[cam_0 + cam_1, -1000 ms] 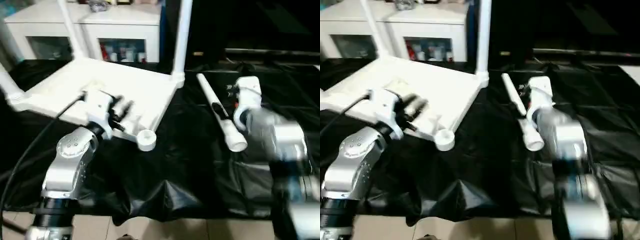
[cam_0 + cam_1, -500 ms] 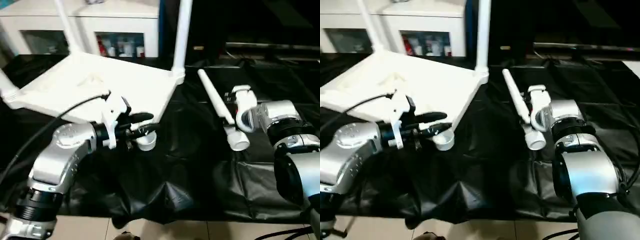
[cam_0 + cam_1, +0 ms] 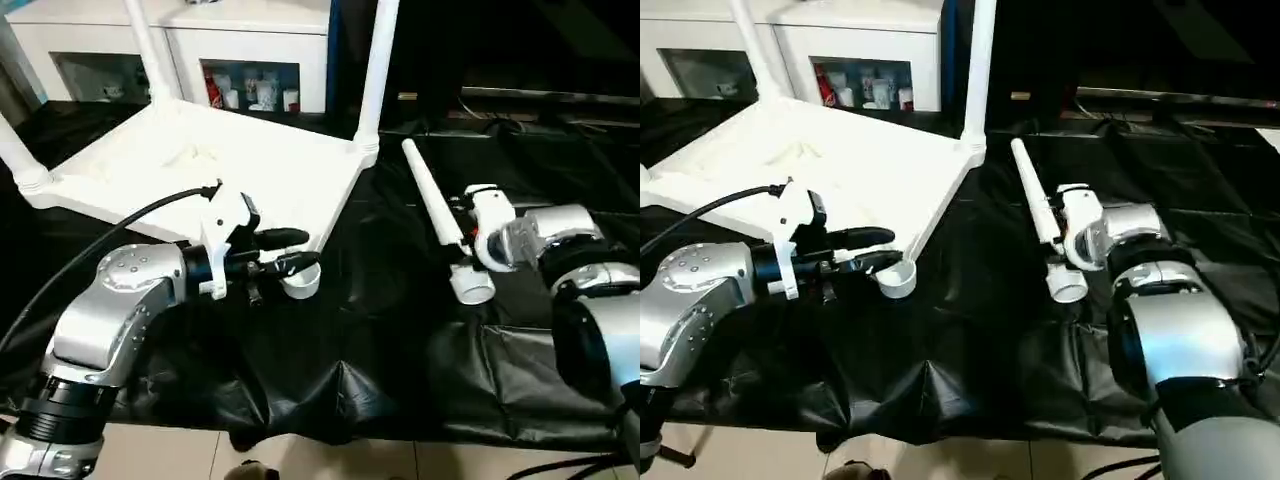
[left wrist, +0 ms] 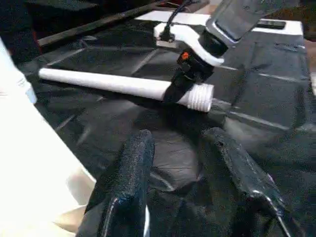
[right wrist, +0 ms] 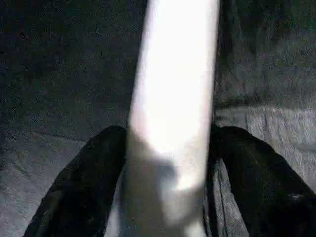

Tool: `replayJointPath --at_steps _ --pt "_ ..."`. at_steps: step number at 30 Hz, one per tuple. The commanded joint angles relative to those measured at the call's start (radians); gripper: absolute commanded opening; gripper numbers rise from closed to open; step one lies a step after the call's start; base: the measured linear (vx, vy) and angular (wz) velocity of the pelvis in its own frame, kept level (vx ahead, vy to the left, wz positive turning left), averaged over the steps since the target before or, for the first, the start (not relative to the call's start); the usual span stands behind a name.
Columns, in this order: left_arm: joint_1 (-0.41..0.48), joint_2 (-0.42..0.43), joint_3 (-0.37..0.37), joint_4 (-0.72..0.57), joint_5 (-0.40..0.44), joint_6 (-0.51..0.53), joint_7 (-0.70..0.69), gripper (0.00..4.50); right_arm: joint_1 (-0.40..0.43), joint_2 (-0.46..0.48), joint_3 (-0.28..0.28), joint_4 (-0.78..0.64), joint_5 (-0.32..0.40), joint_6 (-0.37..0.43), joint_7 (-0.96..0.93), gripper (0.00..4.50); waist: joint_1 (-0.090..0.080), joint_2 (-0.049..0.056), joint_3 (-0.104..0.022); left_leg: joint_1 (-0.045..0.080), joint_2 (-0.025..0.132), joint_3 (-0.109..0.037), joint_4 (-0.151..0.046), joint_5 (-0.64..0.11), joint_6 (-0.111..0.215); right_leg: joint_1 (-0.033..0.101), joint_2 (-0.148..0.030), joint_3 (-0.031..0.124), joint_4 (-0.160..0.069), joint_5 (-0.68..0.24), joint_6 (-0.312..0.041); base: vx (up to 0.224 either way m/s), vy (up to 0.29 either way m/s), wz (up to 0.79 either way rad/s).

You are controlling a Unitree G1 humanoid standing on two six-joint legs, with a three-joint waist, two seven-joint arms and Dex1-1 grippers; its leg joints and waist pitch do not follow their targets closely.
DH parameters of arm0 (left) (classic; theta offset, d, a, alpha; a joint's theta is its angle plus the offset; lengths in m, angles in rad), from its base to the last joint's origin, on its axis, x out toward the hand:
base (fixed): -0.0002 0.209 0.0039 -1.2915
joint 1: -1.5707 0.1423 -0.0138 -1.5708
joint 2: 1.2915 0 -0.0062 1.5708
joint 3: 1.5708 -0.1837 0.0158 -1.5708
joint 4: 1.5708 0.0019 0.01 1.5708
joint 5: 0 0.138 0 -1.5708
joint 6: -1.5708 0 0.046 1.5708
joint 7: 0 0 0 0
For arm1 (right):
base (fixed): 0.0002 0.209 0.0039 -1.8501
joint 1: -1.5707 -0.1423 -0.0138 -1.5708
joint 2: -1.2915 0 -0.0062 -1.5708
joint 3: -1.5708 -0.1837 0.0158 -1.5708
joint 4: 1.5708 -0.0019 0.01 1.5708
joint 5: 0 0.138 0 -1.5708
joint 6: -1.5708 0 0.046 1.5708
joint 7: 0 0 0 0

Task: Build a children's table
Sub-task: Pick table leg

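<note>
On the black-draped table [image 3: 380, 340] lies a white plastic tabletop [image 3: 200, 175], flipped underside up, smooth and rectangular, with round sockets at its corners. Three long white tapered legs stand upright in three of those sockets: one at the far right corner [image 3: 375, 70], one at the far left corner [image 3: 150, 50], one at the near left corner [image 3: 18, 160]. The near right socket [image 3: 300, 280] is an open, empty ring.

Beside that empty socket is my left gripper [image 3: 295, 250], held level and pointing to the right. Its two black, grainy-textured fingers [image 4: 131, 168] are partly spread with nothing between them; one finger lies just by the socket's rim.

To the right of the tabletop, a fourth leg [image 3: 435, 215] lies flat on the crinkled, glossy black cloth. It is a smooth tube, thin at the far end and widening to a ribbed, threaded collar at the near end. My right gripper [image 3: 1055, 235] is at this leg close to the collar, a black finger [image 5: 84, 177] on each side of the tube. The fingers look to be against its sides, but I cannot tell whether they press it firmly. The leg rests on the cloth.
</note>
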Motion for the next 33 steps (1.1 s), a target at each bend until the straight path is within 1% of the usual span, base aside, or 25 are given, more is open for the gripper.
replayJointPath --at_steps 1,3,5,8,9,11,12,13,14,15,17,19,21,22,23,24,25,26,27,28,29,30,31,32,33 --pt "0.002 0.018 -0.016 -0.027 -0.015 0.018 -0.025 1.87 -0.011 -0.010 0.007 0.011 -0.016 -0.008 0.008 2.89 0.003 -0.012 -0.072 0.028 0.075 -0.029 -0.065 -0.112 -0.008 0.038 -0.091 0.047 -0.066 -0.056 -0.269 0.000 0.000 0.00" --pt "0.004 0.028 -0.024 -0.033 -0.028 0.043 -0.047 1.87 -0.010 -0.012 0.008 0.014 -0.020 -0.009 0.013 2.64 0.004 -0.009 -0.071 0.030 0.076 -0.029 -0.066 -0.120 -0.012 0.035 -0.091 0.047 -0.067 -0.077 -0.267 0.000 0.000 0.00" --pt "0.007 0.041 -0.034 -0.042 -0.043 0.066 -0.071 2.21 -0.009 -0.012 0.007 0.016 -0.025 -0.009 0.017 2.51 0.003 -0.009 -0.071 0.030 0.075 -0.029 -0.066 -0.121 -0.014 0.035 -0.090 0.047 -0.066 -0.081 -0.267 0.000 0.000 0.00" --pt "0.013 0.068 -0.059 -0.070 -0.060 0.110 -0.108 2.24 0.000 -0.015 0.006 0.022 -0.030 -0.009 0.021 2.31 0.002 -0.008 -0.070 0.030 0.075 -0.029 -0.066 -0.121 -0.016 0.035 -0.090 0.048 -0.066 -0.081 -0.267 0.000 0.000 0.00" --pt "0.013 0.073 -0.065 -0.071 -0.055 0.111 -0.110 2.51 0.002 -0.016 0.005 0.023 -0.030 -0.010 0.020 2.16 0.002 -0.008 -0.070 0.029 0.075 -0.029 -0.066 -0.120 -0.017 0.035 -0.089 0.047 -0.066 -0.079 -0.268 0.000 0.000 0.00" --pt "0.010 0.075 -0.077 -0.059 -0.032 0.096 -0.108 2.66 0.008 -0.017 0.003 0.025 -0.032 -0.011 0.021 2.07 0.002 -0.008 -0.069 0.030 0.075 -0.029 -0.066 -0.126 -0.018 0.035 -0.089 0.048 -0.067 -0.084 -0.267 0.000 0.000 0.00" --pt "0.006 0.072 -0.081 -0.048 -0.018 0.082 -0.101 2.72 0.010 -0.018 0.002 0.025 -0.033 -0.012 0.021 2.00 -0.001 -0.003 -0.068 0.031 0.075 -0.029 -0.067 -0.139 -0.021 0.033 -0.088 0.049 -0.070 -0.095 -0.263 0.000 0.000 0.00" --pt "-0.002 0.062 -0.084 -0.027 0.003 0.055 -0.088 2.95 0.013 -0.021 -0.003 0.025 -0.033 -0.012 0.019 1.93 -0.001 -0.003 -0.069 0.031 0.076 -0.030 -0.067 -0.140 -0.025 0.035 -0.089 0.049 -0.069 -0.096 -0.261 0.000 0.000 0.00" --pt "-0.005 0.059 -0.084 -0.020 0.007 0.048 -0.084 2.95 0.014 -0.022 -0.005 0.025 -0.032 -0.012 0.017 1.93 -0.001 -0.001 -0.069 0.032 0.076 -0.030 -0.067 -0.142 -0.026 0.034 -0.088 0.049 -0.070 -0.098 -0.260 0.000 0.000 0.00" --pt "-0.009 0.054 -0.086 -0.009 0.014 0.036 -0.078 3.06 0.016 -0.024 -0.009 0.024 -0.030 -0.012 0.014 1.93 -0.001 -0.003 -0.069 0.032 0.075 -0.029 -0.067 -0.147 -0.031 0.036 -0.089 0.049 -0.070 -0.100 -0.259 0.000 0.000 0.00" --pt "-0.019 0.042 -0.094 0.003 0.023 0.026 -0.067 3.18 0.024 -0.031 -0.028 0.022 -0.016 -0.012 0.011 1.92 -0.002 0.001 -0.071 0.033 0.076 -0.030 -0.067 -0.142 -0.034 0.036 -0.088 0.049 -0.069 -0.081 -0.260 0.000 0.000 0.00" --pt "-0.023 0.033 -0.101 0.006 0.026 0.018 -0.057 3.26 0.030 -0.037 -0.047 0.020 0.000 -0.012 0.010 1.91 0.000 -0.001 -0.073 0.032 0.076 -0.030 -0.066 -0.129 -0.030 0.039 -0.088 0.048 -0.066 -0.049 -0.266 0.000 0.000 0.00" --pt "-0.032 -0.001 -0.093 0.025 0.033 -0.003 -0.024 3.53 0.040 -0.047 -0.099 0.007 0.047 -0.035 0.006 1.91 0.003 -0.001 -0.074 0.030 0.075 -0.029 -0.064 -0.119 -0.018 0.041 -0.089 0.048 -0.067 -0.025 -0.272 0.000 0.000 0.00" --pt "-0.039 -0.022 -0.087 0.040 0.032 -0.007 -0.006 3.57 0.048 -0.049 -0.125 -0.005 0.073 -0.069 0.019 1.91 0.005 0.004 -0.074 0.031 0.075 -0.030 -0.063 -0.122 -0.019 0.041 -0.090 0.048 -0.066 -0.024 -0.275 0.000 0.000 0.00" --pt "-0.047 -0.046 -0.080 0.057 0.029 -0.008 0.013 3.63 0.056 -0.051 -0.154 -0.015 0.100 -0.093 0.026 1.91 0.005 0.002 -0.074 0.030 0.075 -0.028 -0.063 -0.125 -0.017 0.041 -0.090 0.048 -0.069 -0.023 -0.273 0.000 0.000 0.00" --pt "-0.057 -0.072 -0.071 0.076 0.026 -0.011 0.036 3.74 0.063 -0.054 -0.179 -0.024 0.124 -0.111 0.031 1.91 0.007 0.003 -0.074 0.032 0.075 -0.029 -0.063 -0.137 -0.020 0.042 -0.090 0.048 -0.070 -0.024 -0.274 0.000 0.000 0.00" --pt "-0.057 -0.072 -0.071 0.076 0.026 -0.011 0.036 3.98 0.063 -0.054 -0.179 -0.024 0.124 -0.111 0.031 1.91 0.007 0.005 -0.076 0.032 0.075 -0.030 -0.064 -0.139 -0.017 0.043 -0.089 0.047 -0.068 -0.016 -0.278 0.000 0.000 0.00" --pt "-0.069 -0.101 -0.061 0.099 0.022 -0.019 0.059 3.98 0.075 -0.056 -0.211 -0.038 0.152 -0.142 0.036 1.91 0.011 0.016 -0.077 0.031 0.075 -0.033 -0.062 -0.137 -0.018 0.043 -0.091 0.045 -0.064 -0.011 -0.283 0.000 0.000 0.00" --pt "-0.083 -0.130 -0.052 0.122 0.020 -0.023 0.084 4.02 0.091 -0.054 -0.259 -0.060 0.194 -0.190 0.053 1.91 0.011 0.016 -0.076 0.031 0.074 -0.030 -0.061 -0.146 -0.013 0.044 -0.092 0.046 -0.069 -0.002 -0.284 0.000 0.000 0.00" --pt "-0.121 -0.195 -0.029 0.179 0.018 -0.037 0.153 4.10 0.134 -0.044 -0.327 -0.138 0.265 -0.297 0.143 1.91 0.015 0.031 -0.079 0.030 0.074 -0.036 -0.059 -0.146 -0.010 0.047 -0.095 0.044 -0.065 0.008 -0.292 0.000 0.000 0.00" --pt "-0.143 -0.226 -0.016 0.209 0.017 -0.033 0.194 4.25 0.158 -0.037 -0.349 -0.188 0.297 -0.315 0.207 1.91 0.015 0.020 -0.077 0.027 0.073 -0.029 -0.056 -0.163 0.009 0.052 -0.091 0.046 -0.070 0.029 -0.282 0.000 0.000 0.00" --pt "-0.149 -0.234 -0.012 0.217 0.016 -0.032 0.205 4.39 0.165 -0.034 -0.354 -0.204 0.306 -0.318 0.226 1.91 0.018 0.015 -0.081 0.028 0.074 -0.032 -0.057 -0.147 0.020 0.057 -0.093 0.045 -0.069 0.051 -0.282 0.000 0.000 0.00" --pt "-0.165 -0.251 -0.003 0.238 0.018 -0.030 0.231 4.39 0.183 -0.028 -0.364 -0.244 0.327 -0.312 0.266 1.91 0.020 0.013 -0.084 0.022 0.070 -0.033 -0.054 -0.094 0.057 0.057 -0.089 0.041 -0.062 0.095 -0.294 0.000 0.000 0.00" --pt "-0.185 -0.268 0.007 0.265 0.022 -0.028 0.262 4.50 0.209 -0.021 -0.374 -0.300 0.356 -0.295 0.311 1.91 0.026 0.029 -0.084 0.021 0.069 -0.035 -0.050 -0.082 0.071 0.055 -0.090 0.040 -0.058 0.106 -0.296 0.000 0.000 0.00" --pt "-0.217 -0.296 0.029 0.304 0.006 -0.025 0.285 4.50 0.259 -0.005 -0.391 -0.409 0.408 -0.259 0.367 1.91 0.028 0.022 -0.086 0.021 0.071 -0.035 -0.048 -0.068 0.097 0.055 -0.092 0.038 -0.059 0.114 -0.299 0.000 0.000 0.00"
